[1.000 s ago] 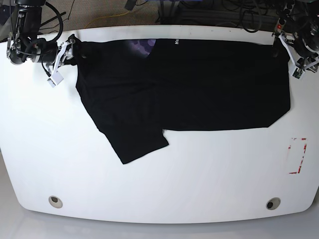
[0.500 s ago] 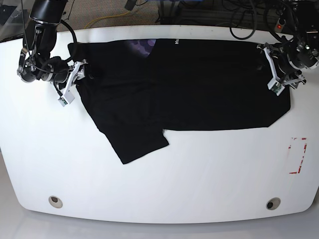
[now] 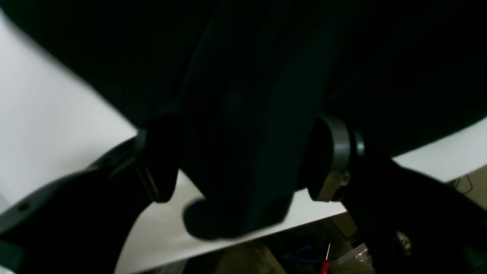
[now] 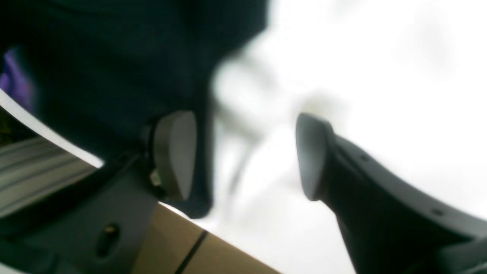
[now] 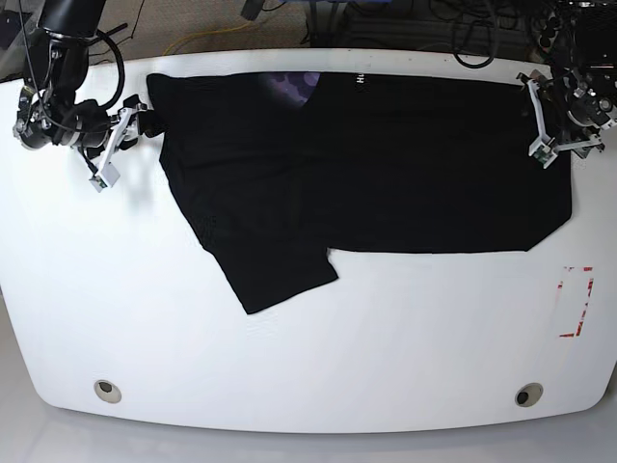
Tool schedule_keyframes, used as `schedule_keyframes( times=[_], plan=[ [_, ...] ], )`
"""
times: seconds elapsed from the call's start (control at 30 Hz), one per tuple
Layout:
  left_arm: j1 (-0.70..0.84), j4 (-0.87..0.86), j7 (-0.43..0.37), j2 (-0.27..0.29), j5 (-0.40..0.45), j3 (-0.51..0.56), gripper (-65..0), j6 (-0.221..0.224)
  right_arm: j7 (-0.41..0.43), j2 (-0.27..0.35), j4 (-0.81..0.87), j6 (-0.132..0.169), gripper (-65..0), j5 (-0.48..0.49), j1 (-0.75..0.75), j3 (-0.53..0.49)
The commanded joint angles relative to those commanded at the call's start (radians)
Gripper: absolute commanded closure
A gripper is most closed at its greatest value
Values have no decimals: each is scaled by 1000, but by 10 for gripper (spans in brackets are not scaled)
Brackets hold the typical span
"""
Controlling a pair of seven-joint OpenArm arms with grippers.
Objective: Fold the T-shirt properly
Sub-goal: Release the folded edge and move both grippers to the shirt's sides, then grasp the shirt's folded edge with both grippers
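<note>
The black T-shirt (image 5: 405,164) lies flat along the far half of the white table (image 5: 318,367), with one sleeve angled toward the front left. A bit of purple print (image 5: 294,85) and white text (image 5: 358,79) show at its far edge. My right gripper (image 5: 130,130) is at the shirt's left corner. In the right wrist view that gripper (image 4: 247,156) is open, and the cloth edge (image 4: 114,57) lies against one pad (image 4: 175,152). My left gripper (image 5: 542,123) is at the shirt's right edge. In the left wrist view this gripper (image 3: 243,163) is open, with a fold of black cloth (image 3: 247,114) between its jaws.
A red-marked rectangle (image 5: 576,301) sits near the table's right edge. Two round grommets (image 5: 108,390) (image 5: 527,394) lie near the front edge. Cables run behind the far edge (image 5: 424,39).
Both arms have swung back out from over the shirt to its far corners. The whole shirt has shifted slightly to the right.
</note>
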Motion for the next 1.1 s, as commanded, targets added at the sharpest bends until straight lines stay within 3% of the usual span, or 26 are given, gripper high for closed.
schedule_keyframes(
  times=[0.13, 0.27, 0.37, 0.57, 0.63, 0.8, 0.83, 0.93, 1.03, 1.1],
  plan=[
    [-69, 52, 35, -5, -114, -41, -446, 0, -27, -2, 115, 0, -384, 0, 5, 49],
    [-115, 63, 130, -6, -253, -92, -446, 0, -27, -49, 166, 0, -384, -23, 43, 58],
    [-147, 63, 140, 0, -307, -123, -446, 0, -27, -103, 124, 0, -390, -87, 126, 55],
    [-193, 58, 137, 64, -305, -218, -450, 0, -27, -180, -77, 0, -392, -206, 327, 2],
    [-221, 58, 137, 91, -305, -230, -450, 0, 29, -180, -176, 0, -392, -238, 397, -66],
    [-239, 54, 135, 97, -292, -229, -447, 0, 150, -184, -336, 0, -393, -295, 494, -181],
    [-245, 54, 135, 107, -282, -226, -449, 65, 186, -184, -384, 0, -393, -307, 516, -207],
    [-267, 57, 127, 158, -244, -230, -447, 191, 267, -184, -494, 0, -393, -311, 551, -259],
    [-272, 55, 114, 193, -175, -230, -447, 237, 348, -186, -582, 0, -393, -311, 571, -308],
    [-272, 54, 41, 216, -95, -230, -451, 248, 391, -196, -631, 0, -393, -311, 589, -350]
  ],
)
